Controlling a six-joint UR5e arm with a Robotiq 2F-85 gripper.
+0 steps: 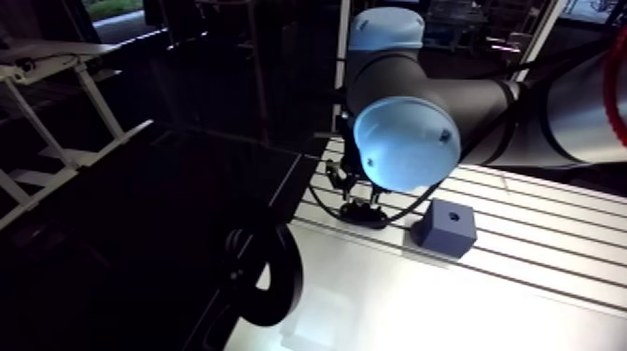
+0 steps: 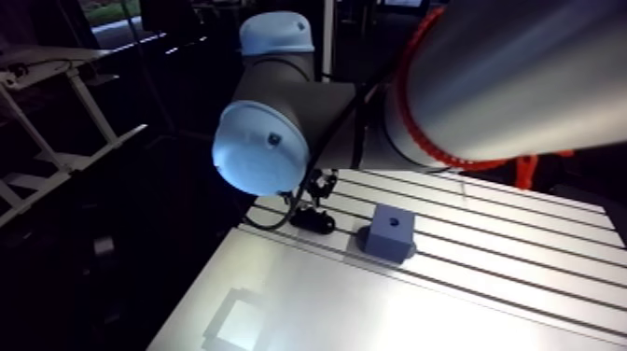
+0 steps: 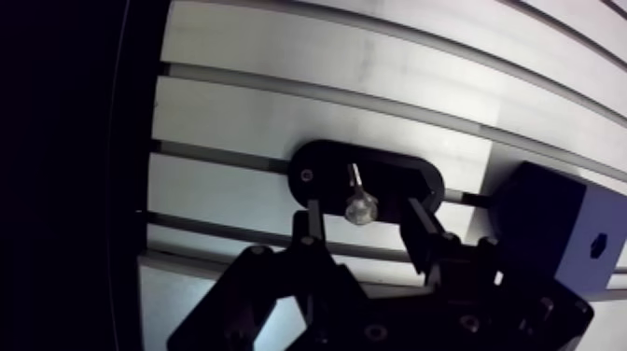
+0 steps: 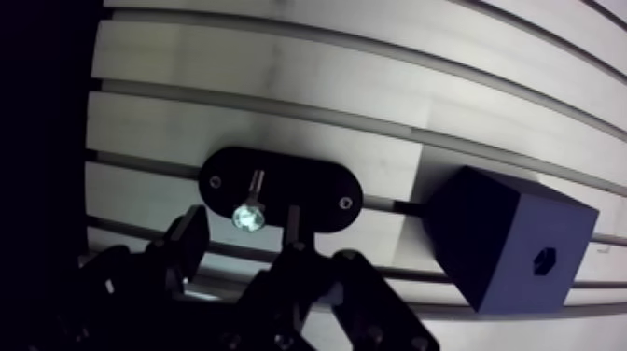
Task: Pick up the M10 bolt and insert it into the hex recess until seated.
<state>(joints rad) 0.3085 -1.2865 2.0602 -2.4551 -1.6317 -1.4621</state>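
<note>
– Two fingers (image 3: 314, 224) in the wrist view: how do they stand?
– Spread, one on either side of the M10 bolt (image 3: 358, 207), with a gap to each. The gripper (image 3: 364, 222) pinches nothing.
– Where is the bolt?
– It sits in a black oval holder (image 3: 322, 168) on the slotted table (image 3: 280, 112), shiny head toward the camera.
– And the hex recess (image 3: 598, 245)?
– It is a small dark hole in the blue block (image 3: 546, 219), just beside the holder.
– What about the arm view?
– A light-blue joint cap (image 1: 406, 140) hides most of the gripper, and the bolt is too small to make out.
</note>
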